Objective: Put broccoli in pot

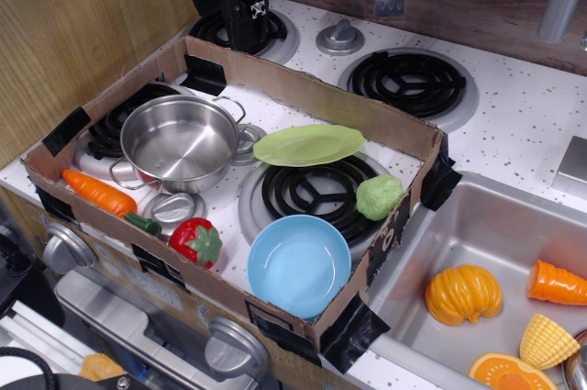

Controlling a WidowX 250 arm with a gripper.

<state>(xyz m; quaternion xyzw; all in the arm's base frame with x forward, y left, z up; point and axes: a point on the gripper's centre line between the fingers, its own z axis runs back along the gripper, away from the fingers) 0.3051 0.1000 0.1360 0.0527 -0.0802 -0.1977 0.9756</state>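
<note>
The broccoli (379, 196) is a small pale-green lumpy blob lying on the right front burner, against the cardboard wall on the right. The pot (179, 142) is a shiny steel pot with two wire loop handles. It stands upright and empty at the left of the boxed area. My gripper (246, 34) is a black block at the back, beyond the far cardboard wall and over the back-left burner. It is far from both the broccoli and the pot. Its fingers are dark against the dark burner, so I cannot tell how they stand.
A low cardboard wall (312, 96) rings the stove area. Inside are a flat light-green plate (309, 144), a light-blue bowl (298, 264), a carrot (96, 193) and a red toy fruit (195, 241). The sink (477, 225) at right holds orange and yellow toy foods.
</note>
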